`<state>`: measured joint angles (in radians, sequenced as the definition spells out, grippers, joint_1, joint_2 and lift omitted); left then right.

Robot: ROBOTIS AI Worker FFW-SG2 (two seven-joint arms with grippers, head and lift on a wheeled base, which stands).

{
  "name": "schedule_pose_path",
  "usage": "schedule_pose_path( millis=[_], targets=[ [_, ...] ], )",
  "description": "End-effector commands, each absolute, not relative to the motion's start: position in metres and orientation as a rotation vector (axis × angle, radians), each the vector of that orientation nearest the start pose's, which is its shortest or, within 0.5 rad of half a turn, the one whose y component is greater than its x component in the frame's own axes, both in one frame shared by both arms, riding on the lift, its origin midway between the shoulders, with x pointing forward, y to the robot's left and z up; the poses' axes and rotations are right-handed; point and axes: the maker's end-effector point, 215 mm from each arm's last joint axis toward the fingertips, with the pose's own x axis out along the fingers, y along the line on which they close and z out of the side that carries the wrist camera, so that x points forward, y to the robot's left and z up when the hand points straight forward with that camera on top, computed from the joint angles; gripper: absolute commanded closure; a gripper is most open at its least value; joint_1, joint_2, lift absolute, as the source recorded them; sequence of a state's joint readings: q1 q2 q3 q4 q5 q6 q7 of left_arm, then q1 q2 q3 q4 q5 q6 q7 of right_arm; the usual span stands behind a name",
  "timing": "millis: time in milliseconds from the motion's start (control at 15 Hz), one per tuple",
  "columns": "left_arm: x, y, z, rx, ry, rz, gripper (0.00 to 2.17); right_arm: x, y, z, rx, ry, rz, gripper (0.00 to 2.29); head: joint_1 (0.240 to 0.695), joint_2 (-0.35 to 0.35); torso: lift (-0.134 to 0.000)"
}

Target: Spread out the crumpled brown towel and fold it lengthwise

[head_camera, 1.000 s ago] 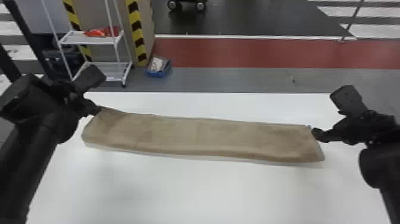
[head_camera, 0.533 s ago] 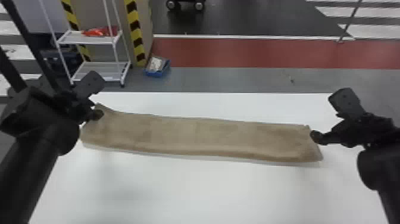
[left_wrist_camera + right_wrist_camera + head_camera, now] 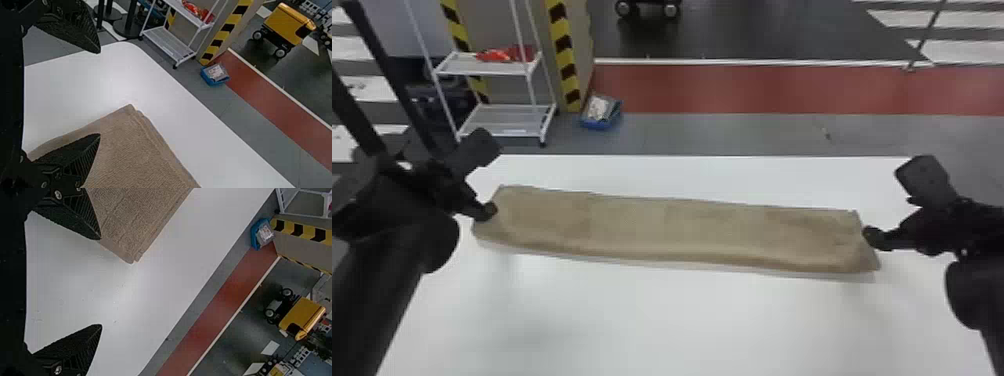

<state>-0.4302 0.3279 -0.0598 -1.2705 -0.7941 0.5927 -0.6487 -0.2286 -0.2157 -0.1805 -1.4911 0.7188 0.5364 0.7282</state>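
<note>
Towel point(image 3: 672, 230), brown woven cloth in a long narrow strip, lay flat across the white smooth-topped table point(image 3: 682, 320). Key relation: it sat between the claws, long axis running from one to the other, right end slightly closer to the robot.

Black two-fingered left claw point(image 3: 488, 177) was at the left short end, fingers apart, one over the cloth, the other off past the far corner. Black two-fingered right claw point(image 3: 885, 204) mirrored that at the right short end: fingers apart, one at the cloth's edge, the other over bare table. No cloth pinched in either.

Judgement: looked folded lengthwise, layers showing at the far edge. Each claw was nearest its own end, so backing off outward along the long axis should disturb it least. Risk: a fingertip dragging a corner.
</note>
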Motion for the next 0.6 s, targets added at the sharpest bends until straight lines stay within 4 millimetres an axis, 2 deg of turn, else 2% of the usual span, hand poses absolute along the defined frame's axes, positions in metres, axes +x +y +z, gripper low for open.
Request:
schedule_pose_path(
  millis=[0,200,533],
  targets=[
    [0.626,0.444,-0.400,0.830,0.759,-0.140,0.00,0.594,-0.411,-0.417,-0.596,0.666,0.183,0.10,0.695,0.014,-0.123],
    [0.606,0.451,-0.401,0.813,0.755,-0.150,0.00,0.596,-0.407,-0.416,-0.598,0.664,0.188,0.10,0.695,0.026,-0.123],
    [0.610,0.446,-0.405,0.804,0.744,-0.137,0.00,0.591,-0.407,-0.419,-0.585,0.676,0.181,0.10,0.695,0.040,-0.123]
  ],
)
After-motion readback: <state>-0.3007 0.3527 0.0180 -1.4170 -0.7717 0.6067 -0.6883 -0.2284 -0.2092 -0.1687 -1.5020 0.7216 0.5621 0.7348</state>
